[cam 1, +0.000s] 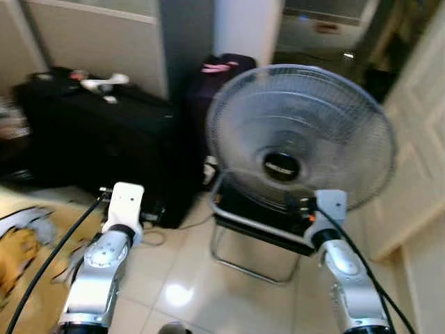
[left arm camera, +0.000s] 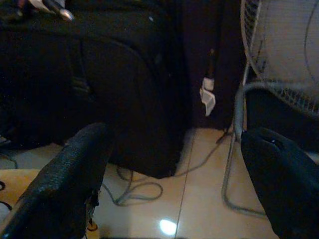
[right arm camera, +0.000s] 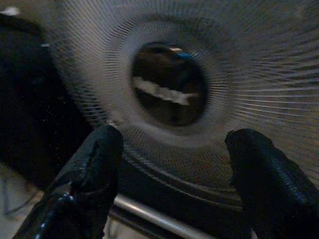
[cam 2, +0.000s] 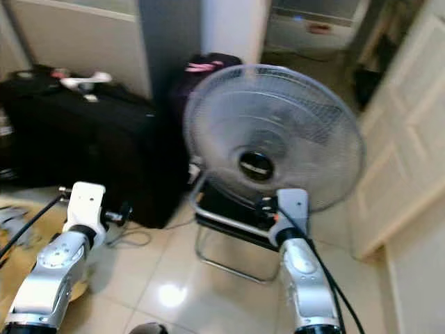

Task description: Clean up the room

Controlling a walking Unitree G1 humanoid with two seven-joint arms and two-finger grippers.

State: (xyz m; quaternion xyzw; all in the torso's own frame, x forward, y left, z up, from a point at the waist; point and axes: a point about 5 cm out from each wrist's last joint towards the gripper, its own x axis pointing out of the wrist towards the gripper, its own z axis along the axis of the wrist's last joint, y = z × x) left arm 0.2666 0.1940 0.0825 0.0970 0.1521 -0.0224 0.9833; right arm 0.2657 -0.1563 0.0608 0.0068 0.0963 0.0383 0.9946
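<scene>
**Closing on the fan**

The fan [cam 1: 300,136] stands just ahead of my right pincer [right arm camera: 172,149], its grille facing me. My fingers [right arm camera: 89,169] are spread, gripping nothing. I'd aim for the metal stand [cam 1: 247,236] below, not the flimsy grille. My left pincer [left arm camera: 174,174], released too, faces the black suitcase [cam 1: 104,132] and loose cable [left arm camera: 134,186].

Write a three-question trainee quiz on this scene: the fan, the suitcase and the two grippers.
1. True or false: the right gripper is shut on the fan grille.
2. What stands to the robot's left of the fan? A) black suitcase B) a fridge C) a ladder
3. Fill in: a loose grey ____ lies on the tiled floor by the suitcase.

Key: 1 false, its fingers are spread and short of the grille; 2 A; 3 cable. The left gripper is open too.
</scene>
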